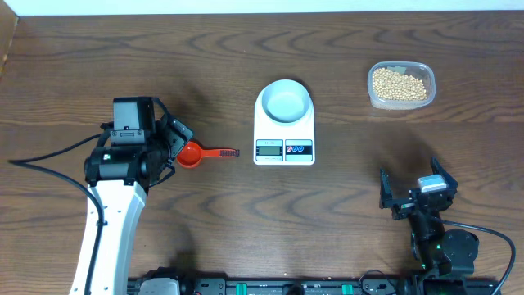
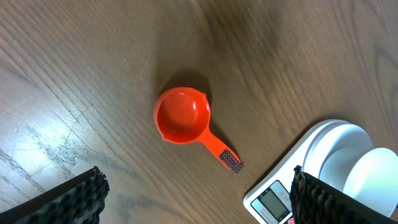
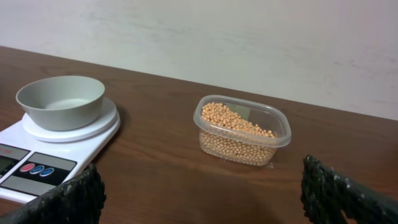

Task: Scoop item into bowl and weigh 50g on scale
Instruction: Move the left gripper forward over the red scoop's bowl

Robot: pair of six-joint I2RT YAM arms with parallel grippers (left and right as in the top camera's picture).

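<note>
The beans point(image 1: 399, 84) sit in a clear tub point(image 1: 371, 82) at the far right of the table point(image 1: 123, 49), the empty bowl point(image 1: 284, 102) sits on the scale point(image 1: 284, 151), and the left gripper point(image 1: 175, 151) hangs wide open over an orange scoop point(image 1: 193, 153), while the right gripper point(image 1: 412, 185) is wide open too.

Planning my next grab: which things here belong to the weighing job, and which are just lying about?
For the job: beans in the clear tub; bowl on the scale; orange scoop.
Lying about: nothing.
</note>
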